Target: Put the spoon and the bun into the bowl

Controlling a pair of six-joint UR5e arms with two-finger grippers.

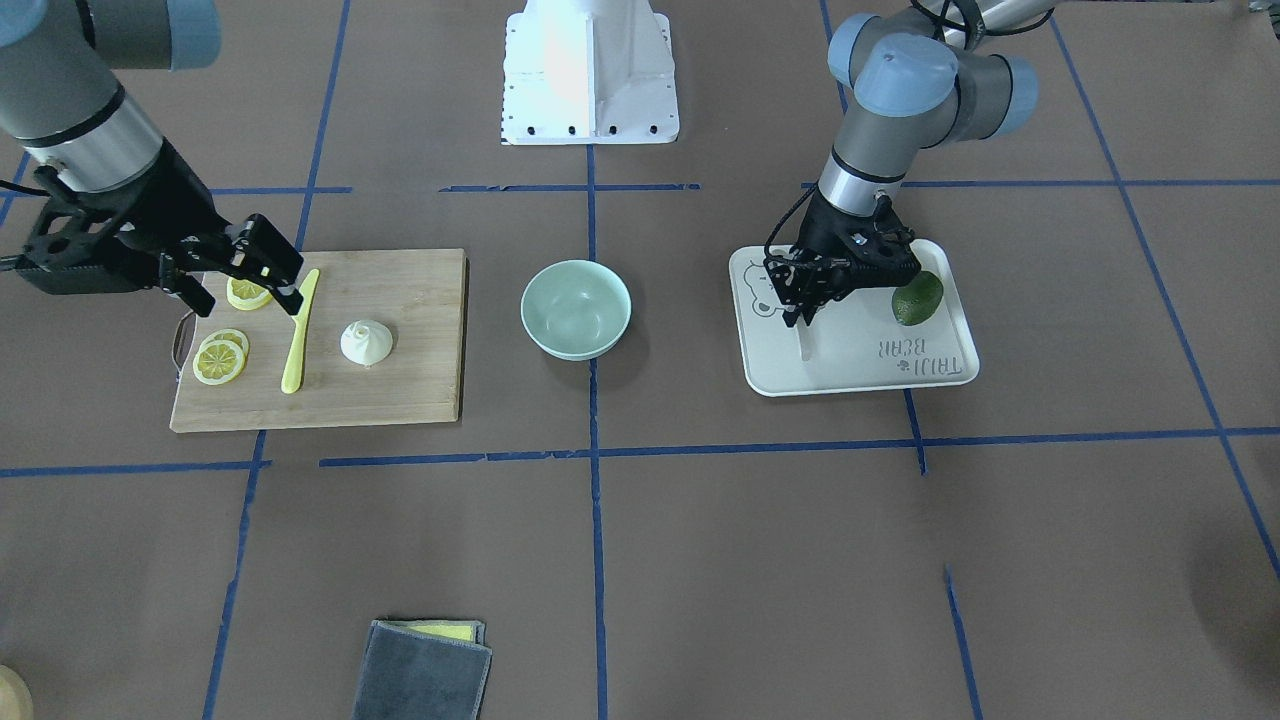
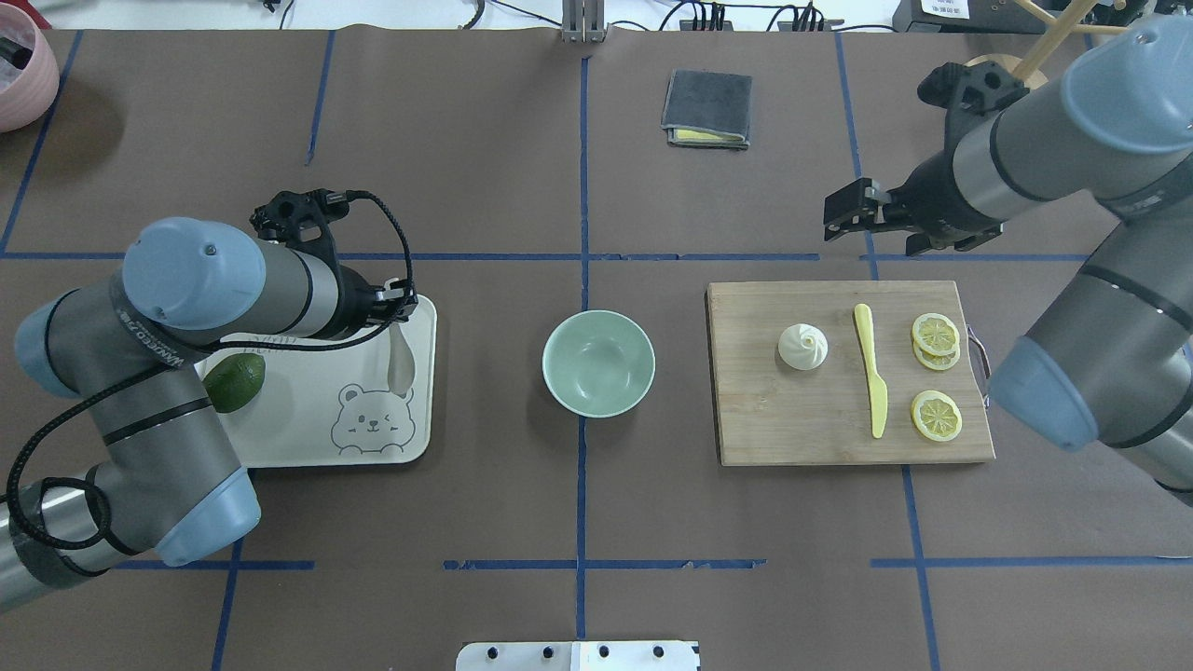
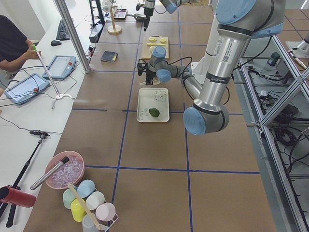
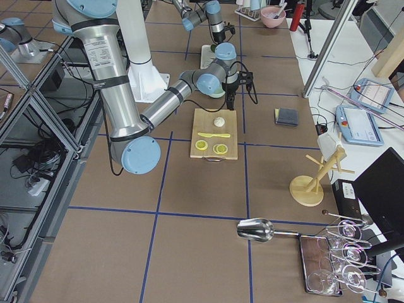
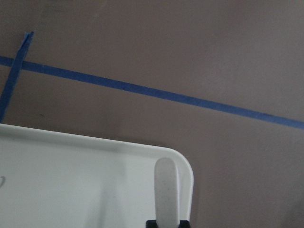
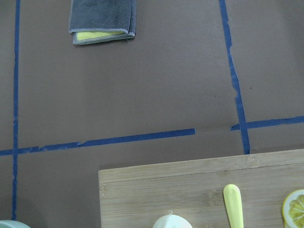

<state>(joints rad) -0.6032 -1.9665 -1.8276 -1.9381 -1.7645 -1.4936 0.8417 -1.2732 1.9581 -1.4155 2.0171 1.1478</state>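
Overhead exterior shows my left gripper (image 2: 398, 312) holding the spoon (image 2: 401, 363) above the tray (image 2: 298, 438), while my right gripper (image 2: 842, 214) hangs spread wide.

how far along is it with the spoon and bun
Done: nothing, the bowl is empty. In hand: the left gripper holds the spoon above the tray. Left: both placements; the bun sits on the board near the open right gripper.

Green fruit (image 2: 234, 381) on bear-print tray (image 2: 298, 424); yellow knife (image 2: 871, 380), lemon slices (image 2: 936, 415) on board (image 2: 802, 424).
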